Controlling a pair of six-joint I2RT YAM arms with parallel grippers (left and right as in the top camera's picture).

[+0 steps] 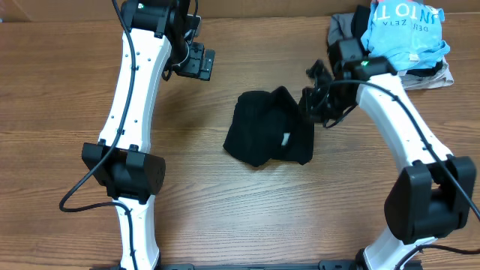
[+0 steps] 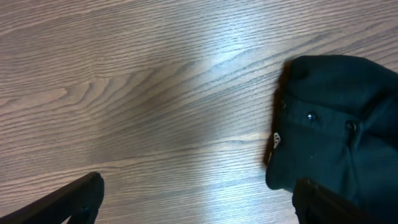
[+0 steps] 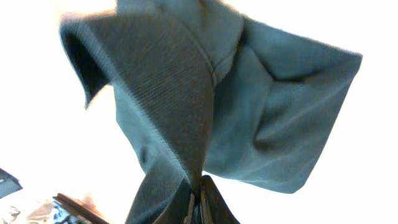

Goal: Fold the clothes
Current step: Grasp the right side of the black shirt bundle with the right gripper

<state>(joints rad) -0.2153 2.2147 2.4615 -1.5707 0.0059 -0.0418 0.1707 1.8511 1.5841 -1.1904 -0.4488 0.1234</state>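
The clothes (image 1: 266, 131), a black garment, lie bunched in the middle of the table, with a small white tag (image 1: 286, 139) showing. My right gripper (image 1: 311, 101) is shut on the garment's right edge and holds that part lifted. In the right wrist view the black fabric (image 3: 273, 124) hangs from the shut jaws of the right gripper (image 3: 198, 202). My left gripper (image 1: 196, 61) hovers open over bare wood, up and to the left of the clothes. The left wrist view has the garment (image 2: 336, 118) at the right, beside the left gripper (image 2: 199, 205), which is wide apart and empty.
A pile of other garments sits at the back right corner: a light blue shirt (image 1: 409, 30) with white lettering on top of grey and beige ones (image 1: 439, 75). The wooden table (image 1: 225, 217) runs bare to the front and left.
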